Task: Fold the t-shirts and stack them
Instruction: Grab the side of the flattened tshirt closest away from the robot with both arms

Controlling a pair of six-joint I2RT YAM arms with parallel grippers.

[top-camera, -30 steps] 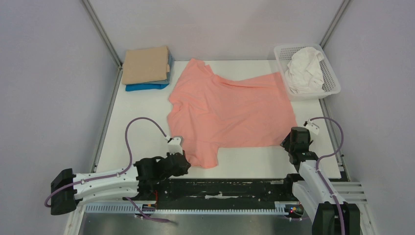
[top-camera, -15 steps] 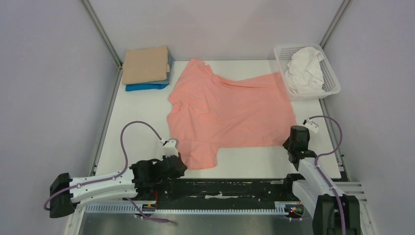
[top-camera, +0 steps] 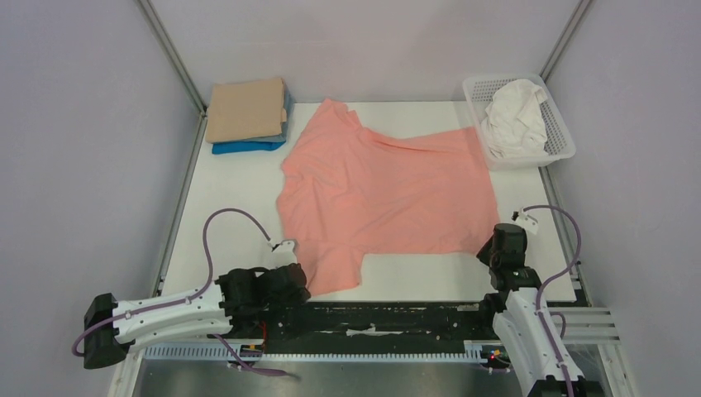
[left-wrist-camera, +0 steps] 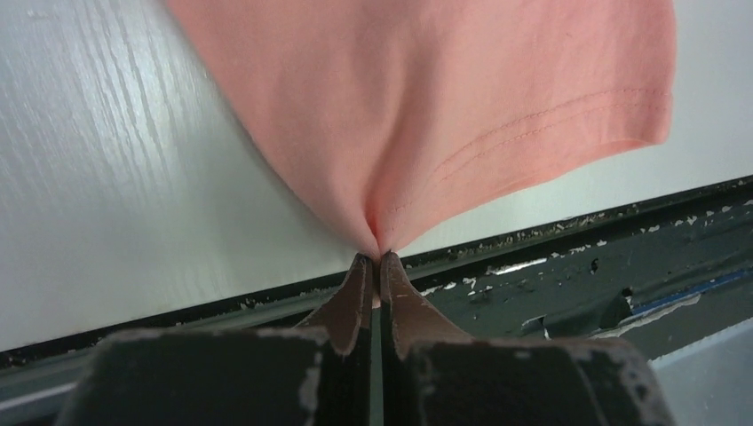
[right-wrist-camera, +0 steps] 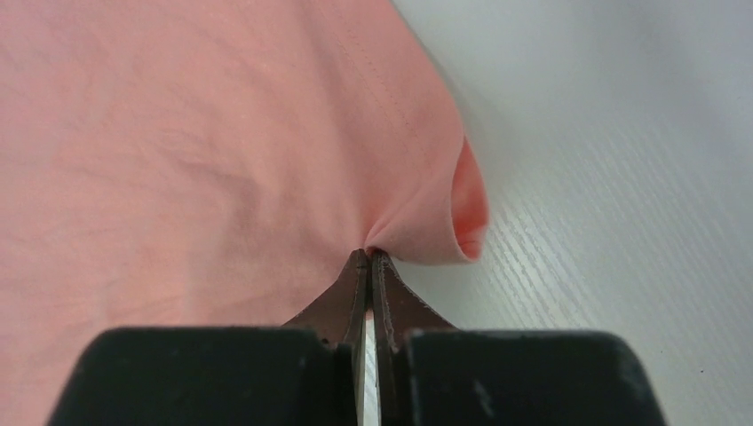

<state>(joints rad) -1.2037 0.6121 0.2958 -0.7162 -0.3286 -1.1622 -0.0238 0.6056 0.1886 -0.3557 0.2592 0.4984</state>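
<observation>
Pinching the salmon-pink t-shirt (top-camera: 384,194) at its two near corners, both arms sit at the near rim of the worktop (top-camera: 223,198) with the whole garment lying ahead of them, away from the bases. The left tool (left-wrist-camera: 374,259) is clamped tight on a gather of cloth at the near sleeve, and the right tool (right-wrist-camera: 368,255) is clamped just as tight on the near hem corner, where the cloth curls over. The shirt's long axis runs across the worktop, sleeves to the left and hem to the right, so the near edge spans from one tool to the other. Any fold would probably carry that edge forward over the body. Room is tight at the far right, where the hem corner comes up beside the basket (top-camera: 565,136) holding the white t-shirt (top-camera: 514,120), and at the far left, where the other sleeve lies near the tan t-shirt (top-camera: 245,109) stacked on the blue t-shirt (top-camera: 248,147). Bare surface shows left of the shirt.
</observation>
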